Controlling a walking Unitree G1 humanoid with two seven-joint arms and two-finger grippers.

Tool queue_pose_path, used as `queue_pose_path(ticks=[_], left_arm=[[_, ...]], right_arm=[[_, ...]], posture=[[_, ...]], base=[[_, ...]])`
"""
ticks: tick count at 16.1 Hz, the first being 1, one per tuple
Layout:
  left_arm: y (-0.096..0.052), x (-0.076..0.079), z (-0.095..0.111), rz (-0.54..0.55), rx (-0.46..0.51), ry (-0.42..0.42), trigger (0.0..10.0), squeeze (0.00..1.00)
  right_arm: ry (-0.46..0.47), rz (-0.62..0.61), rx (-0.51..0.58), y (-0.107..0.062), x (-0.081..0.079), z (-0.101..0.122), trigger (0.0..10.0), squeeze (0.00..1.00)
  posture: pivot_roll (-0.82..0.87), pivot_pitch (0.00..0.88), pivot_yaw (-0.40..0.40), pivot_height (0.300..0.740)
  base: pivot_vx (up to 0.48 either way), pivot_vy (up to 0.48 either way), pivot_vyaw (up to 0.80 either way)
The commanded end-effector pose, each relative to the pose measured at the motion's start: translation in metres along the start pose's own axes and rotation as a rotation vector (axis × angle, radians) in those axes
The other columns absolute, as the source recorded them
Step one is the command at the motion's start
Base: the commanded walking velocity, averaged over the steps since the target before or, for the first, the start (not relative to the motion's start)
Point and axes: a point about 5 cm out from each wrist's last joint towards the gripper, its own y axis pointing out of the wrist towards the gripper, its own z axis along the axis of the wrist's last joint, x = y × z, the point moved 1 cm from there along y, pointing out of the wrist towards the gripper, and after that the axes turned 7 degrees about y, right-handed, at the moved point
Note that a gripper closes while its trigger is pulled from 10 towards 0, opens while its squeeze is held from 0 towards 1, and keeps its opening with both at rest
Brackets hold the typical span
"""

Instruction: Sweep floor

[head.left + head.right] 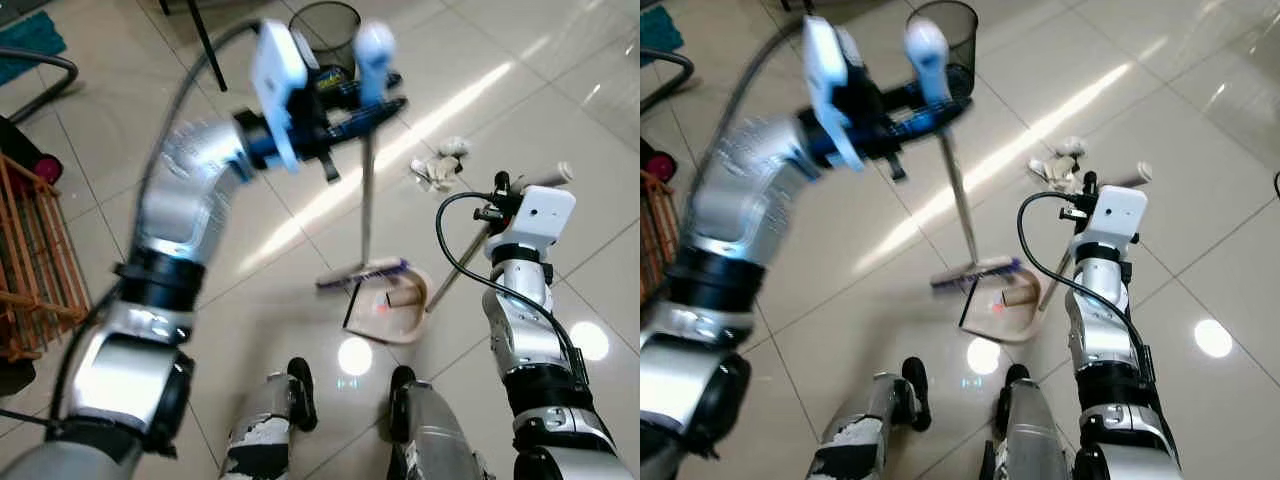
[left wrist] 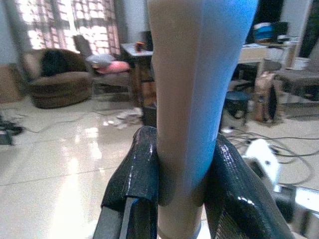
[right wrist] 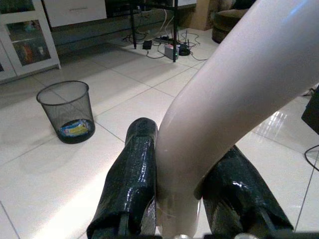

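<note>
The left gripper (image 2: pixel 182 199) pinches the broom (image 1: pixel 366 215) by its top handle, keeping it nearly upright, bristles down at the near dustpan (image 1: pixel 392 310). The right gripper (image 3: pixel 182 199) clamps the dustpan's long handle, slanting it so the pan sits flat to catch debris. Crumpled paper (image 1: pixel 437 165) lies farther right, the bin (image 1: pixel 326 30) beyond.

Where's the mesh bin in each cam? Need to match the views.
Left eye: mesh bin at top centre, on the floor behind the left tool.
Right eye: top centre again, behind that tool.
Left wrist: cannot make it out; the broom handle blocks the middle.
Right wrist: standing on the tiles, beyond the fingers.
Shared landmark: the broom handle, clamped in the left tool.
</note>
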Motion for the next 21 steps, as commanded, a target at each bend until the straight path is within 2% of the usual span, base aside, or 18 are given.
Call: queue_pose_path(ticks=[1, 2, 4, 5, 6, 9, 11, 14, 16, 18, 21], left_arm=[[-0.006, -0.016, 0.016, 0.064, 0.022, 0.081, 10.0, 0.0], [-0.009, -0.02, 0.013, 0.099, -0.007, 0.102, 10.0, 0.0], [-0.028, -0.035, -0.012, 0.343, -0.14, 0.153, 10.0, 0.0], [-0.038, -0.036, -0.026, 0.446, -0.18, 0.127, 10.0, 0.0], [-0.041, -0.036, -0.029, 0.467, -0.19, 0.117, 10.0, 0.0], [-0.082, -0.005, -0.084, 0.706, -0.308, -0.091, 10.0, 0.0], [-0.097, 0.021, -0.102, 0.781, -0.372, -0.11, 10.0, 0.0], [-0.119, 0.05, -0.113, 0.866, -0.434, -0.159, 10.0, 0.0], [-0.123, 0.062, -0.113, 0.877, -0.459, -0.138, 10.0, 0.0], [-0.116, 0.072, -0.107, 0.876, -0.441, -0.133, 10.0, 0.0], [-0.112, 0.072, -0.104, 0.878, -0.436, -0.131, 10.0, 0.0]], right_arm=[[-0.016, -0.016, -0.064, -0.005, 0.008, -0.012, 10.0, 0.0], [-0.013, -0.021, -0.062, -0.005, 0.009, -0.011, 10.0, 0.0], [0.044, -0.08, -0.01, -0.003, 0.019, 0.002, 10.0, 0.0], [0.061, -0.101, 0.023, -0.003, 0.023, 0.011, 10.0, 0.0], [0.064, -0.106, 0.029, -0.003, 0.024, 0.012, 10.0, 0.0], [0.09, -0.099, 0.159, 0.002, 0.025, 0.062, 10.0, 0.0], [0.099, -0.061, 0.193, 0.003, 0.019, 0.087, 10.0, 0.0], [0.122, -0.014, 0.214, -0.001, 0.005, 0.111, 10.0, 0.0], [0.112, 0.018, 0.21, -0.003, -0.002, 0.119, 10.0, 0.0], [0.136, 0.025, 0.207, -0.001, -0.003, 0.128, 10.0, 0.0], [0.157, 0.018, 0.212, 0.003, -0.004, 0.137, 10.0, 0.0]], posture=[[0.02, 0.183, 0.082, 0.74], [0.02, 0.177, 0.083, 0.74], [0.0, 0.144, 0.087, 0.74], [-0.02, 0.131, 0.092, 0.74], [-0.02, 0.124, 0.096, 0.74], [-0.07, 0.098, 0.102, 0.74], [-0.06, 0.089, 0.093, 0.74], [-0.07, 0.082, 0.075, 0.74], [-0.06, 0.078, 0.068, 0.74], [-0.05, 0.078, 0.061, 0.74], [-0.04, 0.076, 0.066, 0.74]], base=[[0.0, 0.0, 0.0], [0.0, 0.0, 0.0], [0.0, 0.0, 0.0], [0.0, 0.0, 0.0], [0.0, 0.0, 0.0], [0.0, 0.0, 0.0], [0.0, 0.0, 0.0], [0.0, 0.0, 0.0], [0.0, 0.0, 0.0], [0.124, 0.0, 0.0], [0.319, 0.0, 0.0]])
